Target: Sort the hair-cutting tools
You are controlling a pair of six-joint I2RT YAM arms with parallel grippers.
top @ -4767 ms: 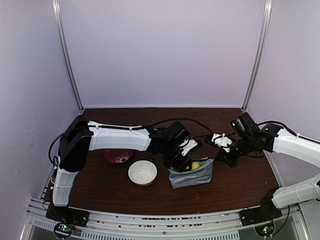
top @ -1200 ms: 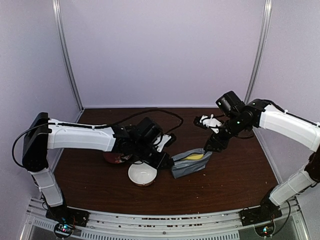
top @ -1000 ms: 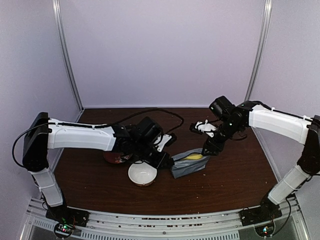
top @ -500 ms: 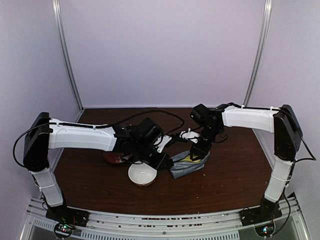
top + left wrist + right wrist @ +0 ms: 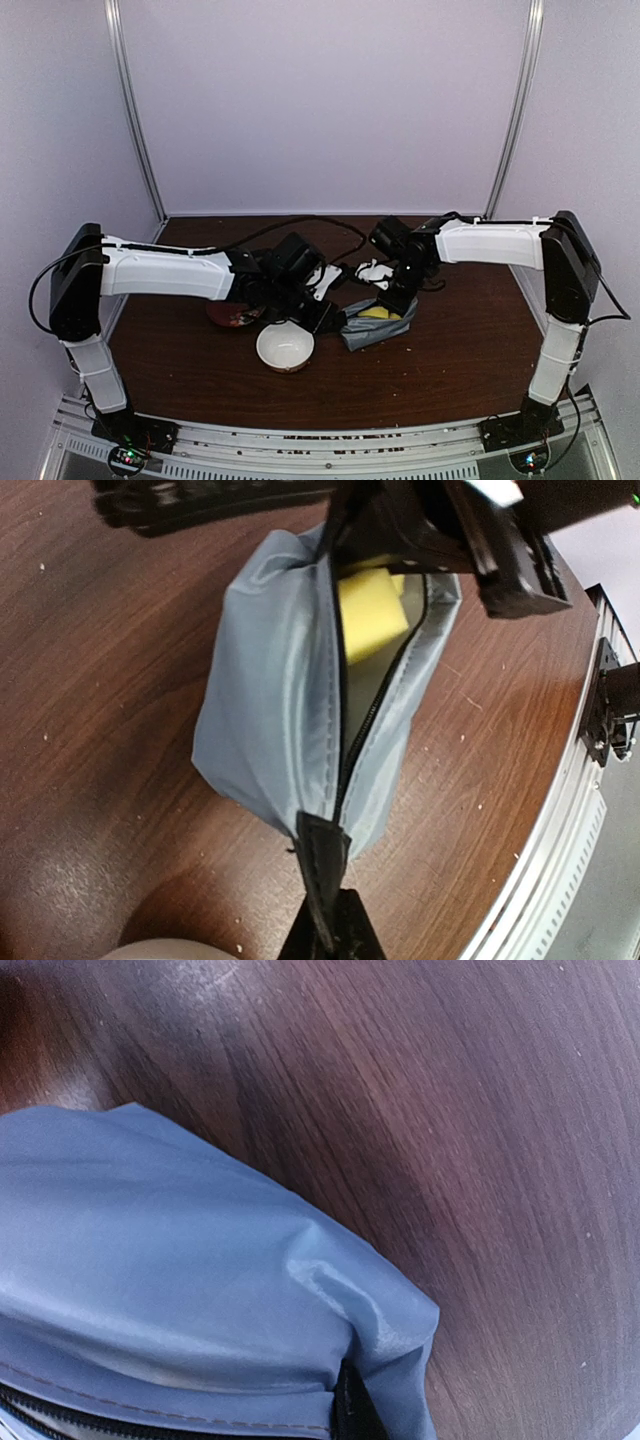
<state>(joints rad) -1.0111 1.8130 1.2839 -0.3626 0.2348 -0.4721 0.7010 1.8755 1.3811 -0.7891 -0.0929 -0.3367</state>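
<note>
No hair-cutting tools show in any view. A grey zip pouch point(image 5: 375, 328) lies open on the brown table point(image 5: 470, 360), with a yellow block point(image 5: 370, 610) inside it. My left gripper point(image 5: 325, 935) is shut on the black tab point(image 5: 322, 855) at the pouch's point(image 5: 270, 700) near end. My right gripper point(image 5: 400, 300) is down at the pouch's other end, jaws shut against the gathered rim. In the right wrist view only the brown table, grey cloth point(image 5: 180, 1260) and a black bit point(image 5: 350, 1410) at the bottom edge show; the fingers are hidden.
A white bowl point(image 5: 285, 346) stands just left of the pouch, below the left forearm. A red patterned plate point(image 5: 228, 316) lies behind it, partly under the arm. A black cable point(image 5: 330, 222) loops across the back of the table. The metal front rail point(image 5: 600, 710) is near.
The right arm swung left from the table's right side down to the pouch's far end and its jaws closed there. The left gripper has taken hold of the tab.
</note>
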